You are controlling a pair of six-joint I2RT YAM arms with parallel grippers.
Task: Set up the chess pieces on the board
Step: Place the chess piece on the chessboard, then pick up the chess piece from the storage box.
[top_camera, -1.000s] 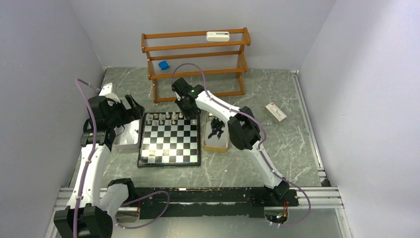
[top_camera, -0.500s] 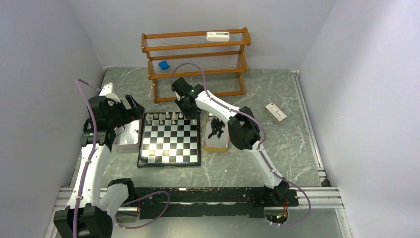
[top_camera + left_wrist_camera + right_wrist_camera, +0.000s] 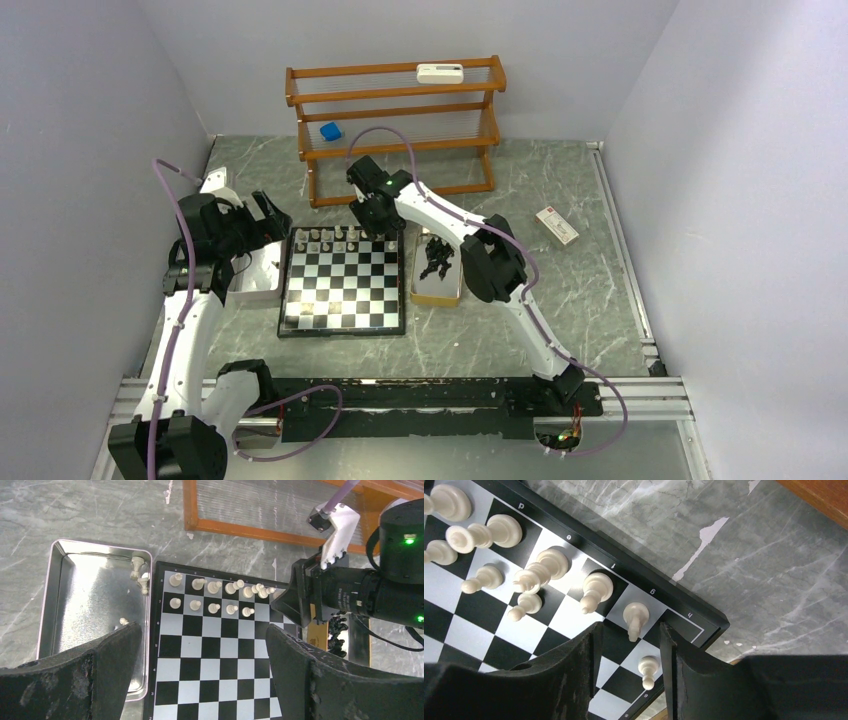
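Observation:
The board (image 3: 343, 285) lies mid-table. Cream chess pieces (image 3: 335, 238) fill much of its two far rows. My right gripper (image 3: 385, 232) hangs over the far right corner. In the right wrist view its jaws (image 3: 630, 626) stand open around a cream knight (image 3: 647, 670). That knight stands upright on the board (image 3: 454, 625), clear of both fingers. My left gripper (image 3: 202, 635) is open and empty, high over the board's left side (image 3: 215, 665). Black pieces (image 3: 436, 260) lie heaped in a tray right of the board.
A metal tray (image 3: 90, 595) left of the board holds a few cream pieces (image 3: 140, 575). A wooden rack (image 3: 395, 120) stands behind, with a blue block (image 3: 330, 131) and a white device (image 3: 440, 72). A small white box (image 3: 556, 226) lies at the right.
The right gripper's fingers have spread a little over the board's far right corner. The left arm has not moved.

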